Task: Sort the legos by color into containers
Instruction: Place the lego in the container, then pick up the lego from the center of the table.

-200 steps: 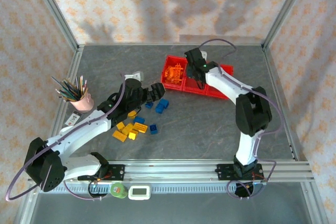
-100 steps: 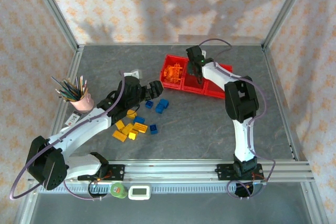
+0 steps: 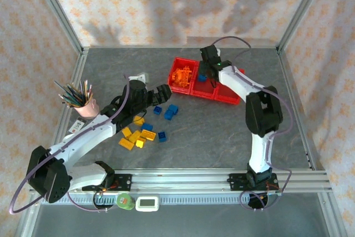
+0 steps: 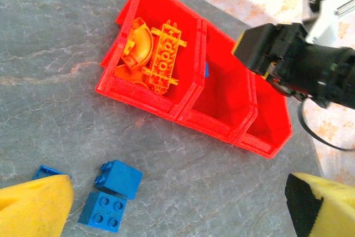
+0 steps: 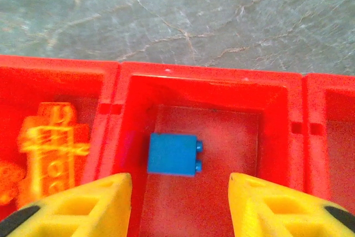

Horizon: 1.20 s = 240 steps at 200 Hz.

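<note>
1. Right wrist view is showing the right gripper (image 5: 177, 203) hanging over the middle bin of the containers (image 5: 208, 90), with its yellow fingers (image 5: 72, 206) spread wide and gripping nothing.
2. One blue lego (image 5: 173, 154) is lying loose on the floor of that middle bin, just beyond the fingertips and touching neither.
3. Several orange legos (image 5: 52, 148) are sitting in the neighbouring end bin.
4. Over on the other side, the left gripper (image 4: 177, 209) is hovering above the table (image 4: 55, 54) near the containers, with its jaws parted and empty.
5. Some loose blue legos (image 4: 113, 192) are resting on the table just below it.
6. A cluster of yellow legos (image 3: 136, 137) is lying closer to the arm bases, beside the left arm.
7. Well apart from the containers, a pink cup of pencils (image 3: 84, 104) is standing at the table's left side.
</note>
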{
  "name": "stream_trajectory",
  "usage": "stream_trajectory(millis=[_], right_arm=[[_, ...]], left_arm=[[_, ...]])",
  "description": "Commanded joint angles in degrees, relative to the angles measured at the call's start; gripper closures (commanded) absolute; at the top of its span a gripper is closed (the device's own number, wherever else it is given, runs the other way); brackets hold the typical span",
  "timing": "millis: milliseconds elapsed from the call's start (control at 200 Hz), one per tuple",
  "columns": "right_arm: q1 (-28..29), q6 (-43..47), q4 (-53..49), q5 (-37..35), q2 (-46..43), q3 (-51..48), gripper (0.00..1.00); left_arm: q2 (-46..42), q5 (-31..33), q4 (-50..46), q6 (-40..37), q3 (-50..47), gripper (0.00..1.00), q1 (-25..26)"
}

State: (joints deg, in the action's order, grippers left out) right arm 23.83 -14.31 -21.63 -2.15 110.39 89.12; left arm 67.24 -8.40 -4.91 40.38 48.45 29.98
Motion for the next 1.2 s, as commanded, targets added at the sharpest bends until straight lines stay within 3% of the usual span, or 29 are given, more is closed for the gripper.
stream_trajectory(millis=[0,305,586,776,941,1196], right_arm=[[2.70,-0.50,0.48,-0.51,-6.32,-4.43,0.50],[11.58,-4.28,0.36,-0.56,-13.73,-16.06,0.46],[19.82,-10.54,1.78,0.28,-12.48,-20.38,0.37],[22.47,-13.65,3.45,2.52,-7.90,-18.34,0.30],[23.32,-14.19,0.90,-0.49,-2.38,-13.05,0.27],[23.47,-22.10,-4.59,-4.20,5.62,-5.18,0.24]], left_arm=[[-3.32,0.57,-0.22,-0.86,-0.67,0.01,-0.71],[-9.77,2.37,-3.79,0.69,-6.39,0.01,-1.58],[-14.02,3.44,-3.97,4.13,-12.37,0.01,-2.11],[-15.46,4.13,-4.31,4.96,-13.99,0.01,-2.13],[-16.25,4.96,-4.50,5.01,-14.50,0.01,-2.34],[-16.44,4.81,-3.88,4.80,-15.22,0.01,-2.72]])
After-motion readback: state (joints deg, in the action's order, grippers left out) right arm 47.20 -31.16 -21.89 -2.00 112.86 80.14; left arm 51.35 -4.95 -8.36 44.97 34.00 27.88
